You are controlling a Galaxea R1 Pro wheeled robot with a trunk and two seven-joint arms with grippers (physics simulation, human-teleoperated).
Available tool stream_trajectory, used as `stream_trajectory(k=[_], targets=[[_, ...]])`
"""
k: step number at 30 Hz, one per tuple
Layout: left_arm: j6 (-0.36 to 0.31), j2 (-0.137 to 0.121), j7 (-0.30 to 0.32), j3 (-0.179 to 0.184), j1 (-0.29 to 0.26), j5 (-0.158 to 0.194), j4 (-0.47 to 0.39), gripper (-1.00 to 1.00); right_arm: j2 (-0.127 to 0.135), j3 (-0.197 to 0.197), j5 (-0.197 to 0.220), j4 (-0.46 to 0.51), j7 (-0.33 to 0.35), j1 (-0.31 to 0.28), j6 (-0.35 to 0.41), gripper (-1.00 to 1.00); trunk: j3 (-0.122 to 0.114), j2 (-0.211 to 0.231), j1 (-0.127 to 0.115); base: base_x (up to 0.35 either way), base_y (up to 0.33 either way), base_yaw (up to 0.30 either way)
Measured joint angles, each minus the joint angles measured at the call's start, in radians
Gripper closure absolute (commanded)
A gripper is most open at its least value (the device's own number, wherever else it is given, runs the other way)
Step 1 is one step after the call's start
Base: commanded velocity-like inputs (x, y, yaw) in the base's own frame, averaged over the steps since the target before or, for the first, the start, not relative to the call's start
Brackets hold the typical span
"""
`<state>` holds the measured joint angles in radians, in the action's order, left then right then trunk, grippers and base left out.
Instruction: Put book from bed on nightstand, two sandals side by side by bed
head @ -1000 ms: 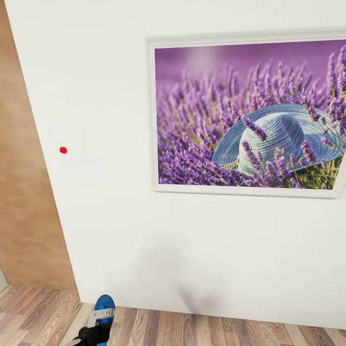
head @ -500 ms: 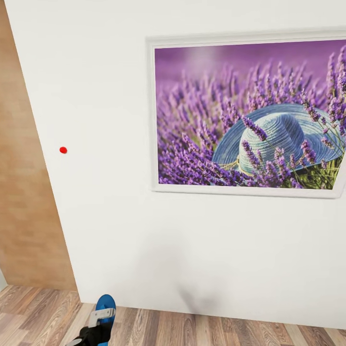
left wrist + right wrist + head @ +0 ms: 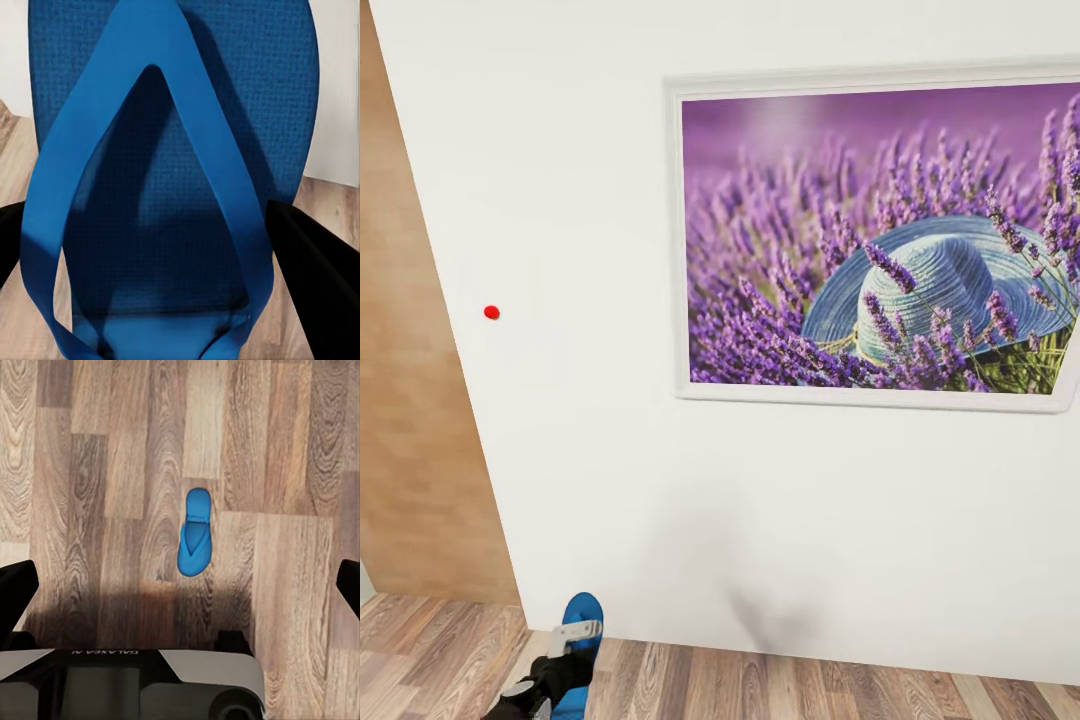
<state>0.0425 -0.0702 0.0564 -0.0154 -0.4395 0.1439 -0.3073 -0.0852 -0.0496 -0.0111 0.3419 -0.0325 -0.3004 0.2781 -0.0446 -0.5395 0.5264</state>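
Head view: a white wall (image 3: 610, 480) is faced closely, with a framed lavender picture (image 3: 875, 240) hung toward 2 o'clock and a small red dot (image 3: 491, 312) seen toward 9 o'clock. A tan panel (image 3: 405, 400) is seen along the 9 o'clock edge, and plank floor (image 3: 780, 685) runs across the 6 o'clock edge. At 7 o'clock the left end effector (image 3: 565, 650) is seen low in the frame, pressed onto a blue sandal (image 3: 582, 612) whose rounded end stands up above the fingers, in front of the wall. In the left wrist view that sandal (image 3: 176, 172) is seen very close, its sole and V-shaped strap lying between two dark fingers (image 3: 315, 270) at either side; it is pinched by them and held off the floor, upright. In the right wrist view a second sandal (image 3: 196, 532) is seen lying flat, strap up, on the wood floor (image 3: 90, 472), well apart from the right end effector (image 3: 184, 585), whose dark fingertips (image 3: 16, 592) are spread wide at the two sides of the frame with nothing between them.
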Motion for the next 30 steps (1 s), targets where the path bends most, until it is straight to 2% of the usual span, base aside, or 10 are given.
stream_trajectory(k=[3, 5, 9, 10, 13, 16, 18, 24, 27, 30], targets=[[-0.069, -0.004, 0.0, -0.001, 0.017, 0.0, -0.089, 1.0, 0.0, 0.0, 0.0, 0.0, -0.001, -0.005, 0.004, -1.0, 0.0, 0.0, 0.0, 0.0, 0.0, 0.0], [-0.126, -0.012, 0.002, -0.003, 0.048, 0.001, -0.185, 1.0, 0.001, 0.0, 0.0, 0.0, -0.002, -0.01, 0.005, -1.0, 0.0, 0.0, 0.0, 0.0, 0.0, 0.0], [-0.267, -0.052, 0.006, -0.006, 0.166, 0.006, -0.484, 1.0, 0.002, 0.0, 0.0, 0.0, -0.002, -0.02, 0.007, -1.0, 0.0, 0.0, 0.0, 0.0, 0.0, 0.0], [-0.268, -0.052, 0.006, -0.005, 0.167, 0.007, -0.486, 1.0, 0.002, 0.0, 0.0, 0.0, -0.002, -0.02, 0.007, -1.0, 0.0, 0.0, 0.0, 0.0, 0.0, 0.0], [-0.38, -0.084, 0.008, -0.009, 0.279, 0.01, -0.735, 1.0, 0.003, 0.0, 0.0, 0.0, -0.003, -0.029, 0.007, -1.0, 0.0, 0.0, 0.0, 0.0, 0.0, 0.0], [-0.475, -0.102, 0.01, -0.012, 0.372, 0.015, -0.951, 1.0, 0.002, 0.0, -0.001, 0.0, -0.003, -0.036, 0.008, -1.0, 0.0, 0.0, 0.0, 0.0, 0.0, 0.0], [-0.531, -0.108, 0.01, -0.013, 0.413, 0.015, -1.052, 1.0, 0.002, 0.0, -0.001, 0.0, -0.004, -0.043, 0.009, -1.0, 0.0, 0.0, 0.0, 0.0, 0.0, 0.0], [-0.72, -0.116, 0.011, -0.017, 0.468, 0.019, -1.199, 1.0, -0.001, 0.0, -0.001, 0.0, -0.009, -0.064, 0.01, -1.0, 0.0, 0.0, 0.0, 0.0, 0.0, 0.0], [-0.815, -0.118, 0.011, -0.018, 0.478, 0.02, -1.243, 1.0, -0.002, -0.001, -0.001, -0.001, -0.023, -0.071, 0.01, -1.0, 0.0, 0.0, 0.0, 0.0, 0.0, 0.0], [-0.882, -0.119, 0.011, -0.018, 0.484, 0.021, -1.266, 1.0, -0.003, 0.0, -0.001, -0.001, -0.038, -0.076, 0.01, -1.0, 0.0, 0.0, 0.0, 0.0, 0.0, 0.0]])
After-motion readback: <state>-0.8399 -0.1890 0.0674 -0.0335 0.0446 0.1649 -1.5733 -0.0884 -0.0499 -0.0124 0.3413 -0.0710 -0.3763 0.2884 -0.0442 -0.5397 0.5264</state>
